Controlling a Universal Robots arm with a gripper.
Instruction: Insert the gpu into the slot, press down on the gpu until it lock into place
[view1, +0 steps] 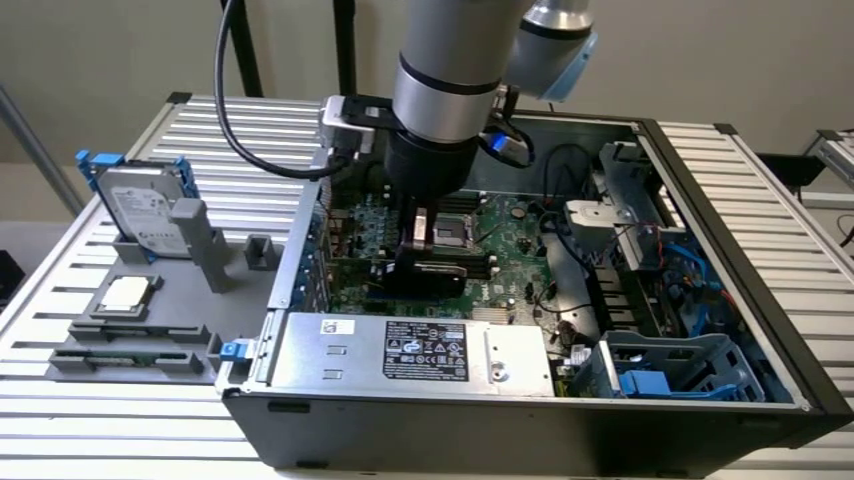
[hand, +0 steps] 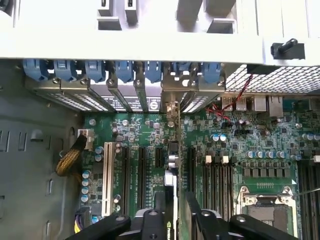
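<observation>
While the arm comes straight down into the open computer case (view1: 747, 330) near the centre of the exterior view, its pincer (view1: 424, 262) hangs directly over the gpu (view1: 430, 275), which stands on edge on the green motherboard (view1: 514, 240), just above the labelled power supply (view1: 414, 350) in the frame. In the wrist view the card (hand: 176, 200) runs as a thin vertical line up the lower middle of the frame, its silver end bracket (hand: 172, 107) reaching toward the row of blue clips (hand: 120, 70) at the case wall. It appears to sit in or on the slot, though the slot itself is hidden beneath the card, so I cannot tell whether it is fully seated or locked.

The pincer's two black fingers (hand: 197, 217) stand apart on either side of the card's top edge, with a gap showing on at least one side; it looks loose around the card rather than clamped on it.

By my judgement the card is light and stiff but fragile: the circuit board and its edge contacts would not tolerate twisting, and the glossy shroud may be slippery. The flat faces near the top edge, mid-length, seem the safest hold, with any force kept square to the board.

The wrist is vertical, cables looping off at the upper left of the exterior view.
</observation>
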